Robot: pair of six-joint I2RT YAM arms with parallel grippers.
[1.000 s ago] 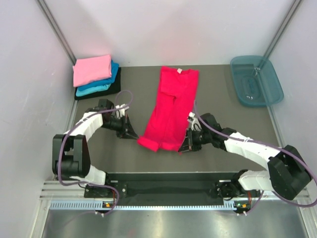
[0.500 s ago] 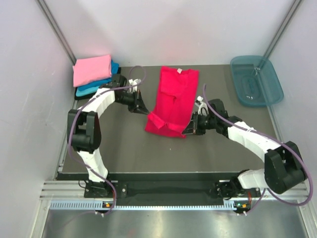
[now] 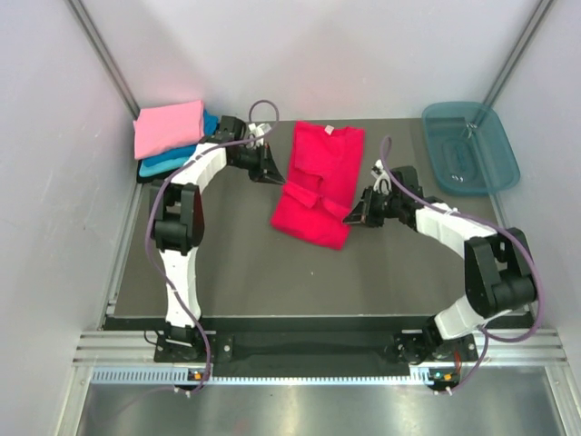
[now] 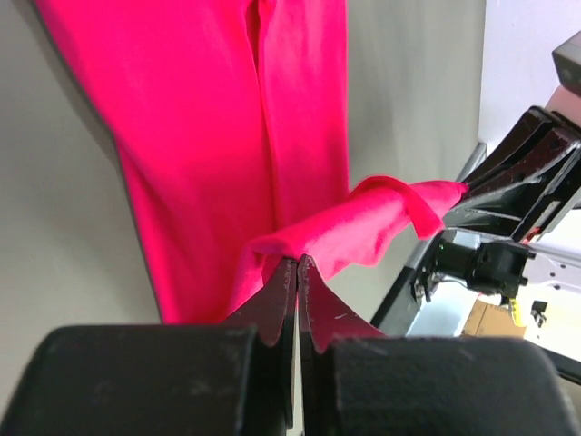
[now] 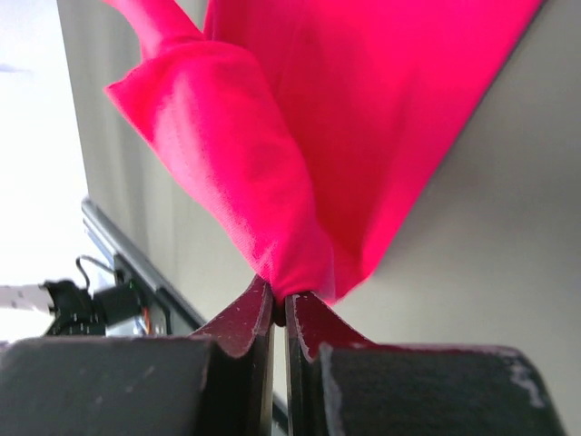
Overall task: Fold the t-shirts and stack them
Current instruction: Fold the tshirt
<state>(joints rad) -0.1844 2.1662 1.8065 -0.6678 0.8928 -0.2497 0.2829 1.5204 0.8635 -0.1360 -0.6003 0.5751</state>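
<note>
Red t-shirt being folded hem-to-collar by both arms

The red t-shirt point(image 3: 320, 184) is being doubled over in the middle of the frame: its lower hem, which was lying near the bottom centre a second ago, is now being carried up toward the collar, so the lengthwise fold is being halved and stacking is probably next. The dark table point(image 3: 245, 272) is being left bare below it, with white walls around and a teal tub point(image 3: 470, 148) at upper right. The pink, turquoise and black shirts point(image 3: 172, 138) are being kept stacked at upper left. The left gripper point(image 4: 297, 272) and right gripper point(image 5: 277, 300) are each being held clamped on a hem corner, though the contact is partly hidden from above.
</note>
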